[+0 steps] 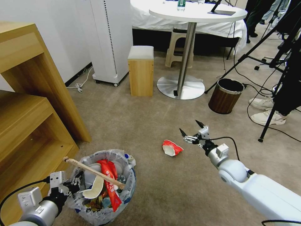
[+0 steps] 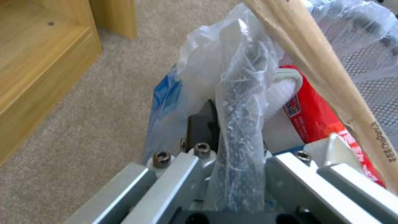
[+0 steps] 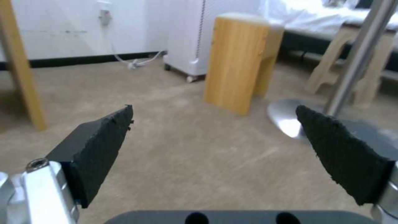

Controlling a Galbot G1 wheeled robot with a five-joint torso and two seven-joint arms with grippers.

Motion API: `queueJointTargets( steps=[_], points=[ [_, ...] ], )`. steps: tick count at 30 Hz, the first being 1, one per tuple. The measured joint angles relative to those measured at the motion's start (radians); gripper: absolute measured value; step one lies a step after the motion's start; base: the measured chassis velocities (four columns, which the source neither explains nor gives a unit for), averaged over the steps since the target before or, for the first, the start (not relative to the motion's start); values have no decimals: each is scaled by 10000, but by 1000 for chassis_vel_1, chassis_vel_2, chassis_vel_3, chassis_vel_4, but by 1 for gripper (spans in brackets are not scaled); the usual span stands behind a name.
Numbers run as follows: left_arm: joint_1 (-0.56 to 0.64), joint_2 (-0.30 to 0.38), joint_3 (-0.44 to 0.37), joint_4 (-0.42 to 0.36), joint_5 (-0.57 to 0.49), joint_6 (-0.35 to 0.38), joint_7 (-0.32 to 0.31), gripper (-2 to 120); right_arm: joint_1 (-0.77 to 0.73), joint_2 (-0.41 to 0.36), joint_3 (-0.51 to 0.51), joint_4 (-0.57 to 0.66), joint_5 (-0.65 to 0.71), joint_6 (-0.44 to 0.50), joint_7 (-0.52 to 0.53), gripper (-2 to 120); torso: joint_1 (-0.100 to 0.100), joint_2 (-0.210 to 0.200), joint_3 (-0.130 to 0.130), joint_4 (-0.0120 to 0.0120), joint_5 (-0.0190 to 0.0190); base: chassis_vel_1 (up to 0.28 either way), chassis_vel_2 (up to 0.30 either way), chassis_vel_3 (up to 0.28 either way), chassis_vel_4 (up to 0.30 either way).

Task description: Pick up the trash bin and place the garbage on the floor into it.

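Note:
The trash bin [image 1: 103,185], lined with a crinkly translucent bag, sits at the lower left of the head view, stuffed with garbage: a wooden stick [image 1: 94,172], a red wrapper [image 1: 110,183] and a white slipper [image 1: 94,190]. My left gripper [image 1: 73,184] is shut on the bin's bagged rim [image 2: 242,130]; the stick [image 2: 315,71] and red wrapper [image 2: 319,121] show beside it. On the beige floor [image 1: 150,125] lies a crumpled red-and-white paper cup [image 1: 171,148]. My right gripper [image 1: 192,128] hovers open just right of and beyond it, empty, its black fingertips [image 3: 105,140] spread over bare carpet.
A wooden shelf unit [image 1: 28,110] stands close on the left. Ahead are a wooden stool [image 1: 141,70], a round table's pedestal [image 1: 181,86], a brown wood-grain bin [image 1: 226,95], tripod legs and cables [image 1: 266,94], and a person's white shoes [image 1: 263,110] at right.

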Motion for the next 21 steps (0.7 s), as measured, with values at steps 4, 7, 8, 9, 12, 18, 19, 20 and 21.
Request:
queueJointTargets(
  steps=[4, 7, 8, 9, 12, 18, 19, 20, 21],
  points=[
    [-64, 144, 65, 62, -46, -1, 11, 1, 290, 21, -160, -383, 838, -192, -958, 100, -1, 0, 0, -10, -2, 0, 0, 0, 0],
    [15, 58, 38, -5, -41, 3, 58, 1, 691, 236, -485, -820, 1415, -135, -1874, 100, 0, 0, 0, -4, 1, 0, 0, 0, 0],
    [62, 4, 20, -44, -31, 3, 68, 1, 891, 360, -739, -1052, 1573, -4, -2147, 100, 0, 0, 0, -1, -2, 0, 0, 0, 0],
    [62, 4, 20, -44, -31, 3, 68, 1, 891, 360, -739, -1052, 1573, -4, -2147, 100, 0, 0, 0, -1, -2, 0, 0, 0, 0],
    [175, -155, -62, -171, 17, 4, 91, 1, 1382, 771, -1331, -1681, 1652, 202, -2501, 100, 0, 0, 0, 3, 3, 0, 0, 0, 0],
    [285, -361, -100, -261, 120, 9, 111, 1, 1853, 1250, -1972, -2354, 1990, 180, -2888, 100, 0, 0, 0, 0, -1, 0, 0, 0, 0],
    [304, -402, -101, -261, 152, 9, 126, 1, 1936, 1383, -2117, -2567, 2073, 181, -3031, 100, -1, 0, 0, 0, -1, 0, 0, 0, 0],
    [319, -454, -101, -261, 186, 10, 133, 1, 2007, 1522, -2261, -2789, 2123, 197, -3168, 100, -1, 0, 0, 0, -2, 0, 0, 0, 0],
    [319, -454, -101, -261, 186, 10, 133, 1, 2007, 1522, -2261, -2789, 2123, 197, -3168, 100, -1, 0, 0, 0, -2, 0, 0, 0, 0]
  ],
)
